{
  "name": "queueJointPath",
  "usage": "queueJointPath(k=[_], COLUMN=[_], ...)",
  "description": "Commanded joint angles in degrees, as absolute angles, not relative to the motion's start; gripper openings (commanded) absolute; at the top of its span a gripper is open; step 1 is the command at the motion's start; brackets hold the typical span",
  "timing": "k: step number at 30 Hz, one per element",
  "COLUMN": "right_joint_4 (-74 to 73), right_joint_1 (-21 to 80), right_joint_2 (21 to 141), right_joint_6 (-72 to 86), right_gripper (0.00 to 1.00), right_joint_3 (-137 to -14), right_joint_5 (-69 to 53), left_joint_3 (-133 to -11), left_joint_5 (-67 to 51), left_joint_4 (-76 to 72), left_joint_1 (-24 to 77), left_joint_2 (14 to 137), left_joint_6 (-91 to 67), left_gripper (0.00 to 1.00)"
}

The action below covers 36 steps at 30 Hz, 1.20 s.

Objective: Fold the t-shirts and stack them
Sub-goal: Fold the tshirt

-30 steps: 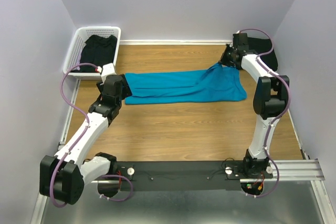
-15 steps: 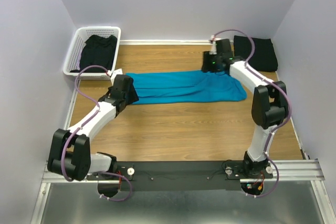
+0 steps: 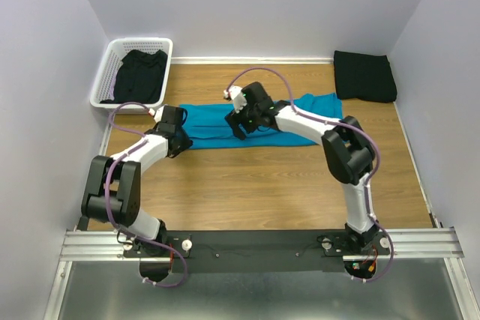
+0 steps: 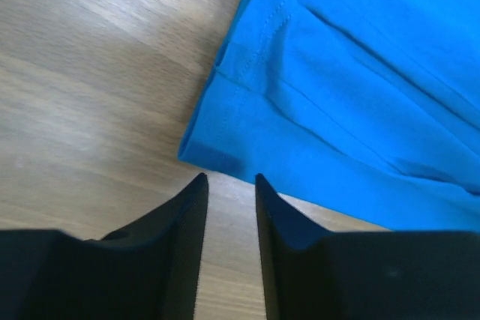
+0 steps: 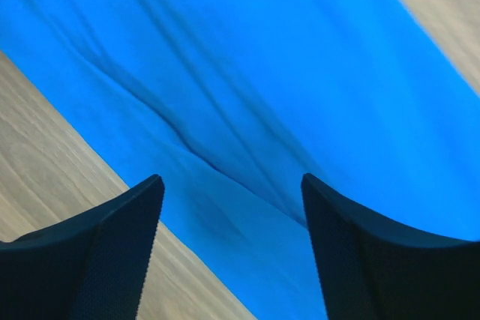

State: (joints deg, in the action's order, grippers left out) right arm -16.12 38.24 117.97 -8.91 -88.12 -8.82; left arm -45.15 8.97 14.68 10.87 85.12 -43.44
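The teal-blue t-shirt (image 3: 210,120) lies folded into a long strip across the middle of the table. One black t-shirt (image 3: 364,75) lies folded at the back right, and another (image 3: 141,73) sits in the basket. My left gripper (image 3: 178,143) is low at the strip's near-left corner (image 4: 217,148). Its jaws stand a narrow gap apart with only bare wood between them (image 4: 231,179). My right gripper (image 3: 239,128) hovers over the strip's near edge around the middle, wide open, with teal fabric (image 5: 247,110) below and nothing held.
A white lattice basket (image 3: 142,41) stands at the back left corner against the wall. Lilac walls close the table on three sides. The arms' mounting rail (image 3: 255,243) runs along the near edge.
The right gripper let go of the shirt's right end, opened and swept left to the middle of the strip. The left gripper sank to the near-left corner and its jaws narrowed.
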Motion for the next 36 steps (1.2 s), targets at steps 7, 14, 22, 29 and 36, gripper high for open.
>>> queueJointPath(k=[7,14,22,29,36], right_joint_4=[-15.56,-15.47,-15.38,-14.94,-14.85], right_joint_1=[43.07,43.15,43.15,42.54,39.21], right_joint_2=[126.03,127.70,128.06,130.51,131.75], right_joint_6=[-15.91,-17.84,-18.19,-17.84,-14.86], right_gripper=[0.84,0.84,0.83,0.82,0.81], right_joint_3=[-95.44,-96.50,-96.50,-99.84,-103.27], right_joint_5=[-2.46,1.39,3.69,12.48,15.20], left_joint_3=[-45.88,-43.68,-42.19,-38.68,-35.42], left_joint_5=[7.21,7.38,7.65,7.30,5.98], left_joint_4=[14.32,15.38,16.52,17.49,17.83], left_joint_1=[10.19,9.67,8.97,7.74,6.24], left_joint_2=[91.75,92.20,90.44,87.37,84.38], left_joint_6=[-45.53,-45.79,-45.79,-45.70,-45.52], left_gripper=[0.29,0.28,0.27,0.27,0.27])
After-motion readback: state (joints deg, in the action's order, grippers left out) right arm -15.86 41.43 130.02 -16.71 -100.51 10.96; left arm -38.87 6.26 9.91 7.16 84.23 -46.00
